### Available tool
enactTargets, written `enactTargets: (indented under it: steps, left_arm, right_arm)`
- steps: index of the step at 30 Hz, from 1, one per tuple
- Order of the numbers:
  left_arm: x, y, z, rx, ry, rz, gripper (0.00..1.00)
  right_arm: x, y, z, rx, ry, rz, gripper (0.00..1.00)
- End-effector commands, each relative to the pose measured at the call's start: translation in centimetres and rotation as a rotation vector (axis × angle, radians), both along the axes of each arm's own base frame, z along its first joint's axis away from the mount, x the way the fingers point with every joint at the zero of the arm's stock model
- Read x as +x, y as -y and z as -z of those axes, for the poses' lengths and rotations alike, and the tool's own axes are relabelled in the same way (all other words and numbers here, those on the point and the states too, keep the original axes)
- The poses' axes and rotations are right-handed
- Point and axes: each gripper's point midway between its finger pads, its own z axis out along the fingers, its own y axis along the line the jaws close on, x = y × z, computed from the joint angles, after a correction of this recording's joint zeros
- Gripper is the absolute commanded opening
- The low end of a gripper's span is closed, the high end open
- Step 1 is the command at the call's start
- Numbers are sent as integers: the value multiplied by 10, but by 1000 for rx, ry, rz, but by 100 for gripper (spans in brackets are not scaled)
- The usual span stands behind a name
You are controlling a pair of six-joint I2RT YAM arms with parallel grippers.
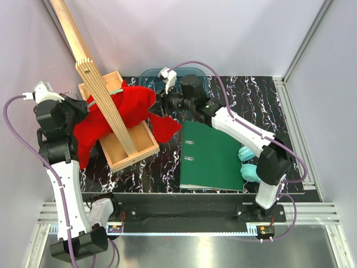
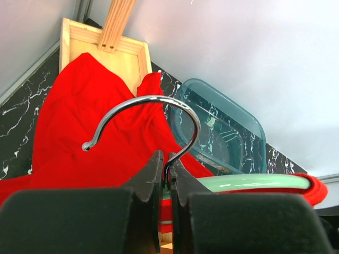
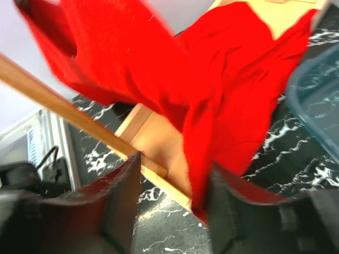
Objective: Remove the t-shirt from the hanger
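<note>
The red t-shirt (image 1: 125, 109) drapes over the wooden tray and under the slatted pole, still on the pale green hanger (image 2: 254, 181). My left gripper (image 2: 168, 170) is shut on the stem of the hanger's metal hook (image 2: 153, 99); from above it (image 1: 83, 108) sits at the shirt's left side. My right gripper (image 3: 175, 196) stands open, blurred, at the shirt's right side (image 1: 163, 105). A hanging fold of the t-shirt (image 3: 212, 132) falls between its fingers, close to the right fingertip (image 3: 233, 203). Most of the hanger is hidden under cloth.
The wooden tray (image 1: 146, 149) carries a tall slatted plywood pole (image 1: 103, 92) that leans back-left over the shirt. A green binder (image 1: 209, 156) lies to the right, with teal objects (image 1: 248, 164) beside it. A blue translucent container (image 1: 150, 74) stands to the right of the tray's back end.
</note>
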Motion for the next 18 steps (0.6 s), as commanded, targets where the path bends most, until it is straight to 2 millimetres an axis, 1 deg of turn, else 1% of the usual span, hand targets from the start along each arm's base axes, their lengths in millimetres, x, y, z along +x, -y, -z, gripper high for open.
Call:
enactTargets:
  steps: [1, 4, 5, 7, 10, 11, 12, 14, 15, 17, 18]
  left_arm:
    - [-2, 3, -26, 7, 109, 10, 0]
    - [-5, 3, -27, 12, 114, 9, 0]
    - [-6, 3, -27, 12, 113, 9, 0]
    - [-6, 3, -28, 12, 114, 8, 0]
    - [-7, 4, -29, 5, 117, 13, 0]
    - [-8, 3, -28, 4, 117, 10, 0]
    - [-7, 4, -28, -1, 117, 10, 0]
    - [-8, 4, -26, -5, 114, 10, 0]
    - [-8, 4, -24, -10, 112, 12, 0]
    - [-8, 6, -22, -11, 112, 20, 0]
    - [-8, 5, -20, -11, 110, 17, 0]
  right_arm:
    - [15, 18, -26, 24, 62, 123, 40]
    - [25, 25, -25, 25, 44, 198, 22]
    - [29, 28, -26, 26, 41, 222, 13]
    - [37, 33, -27, 33, 34, 275, 0]
    - [50, 41, -30, 48, 20, 362, 0]
    - [56, 47, -32, 55, 17, 402, 0]
    - [65, 56, -32, 67, -5, 483, 0]
    - [73, 69, -33, 95, -42, 559, 0]
    - [83, 83, -34, 134, -93, 621, 0]
    - [88, 95, -33, 171, -149, 656, 0]
    - [96, 109, -32, 206, -196, 704, 0]
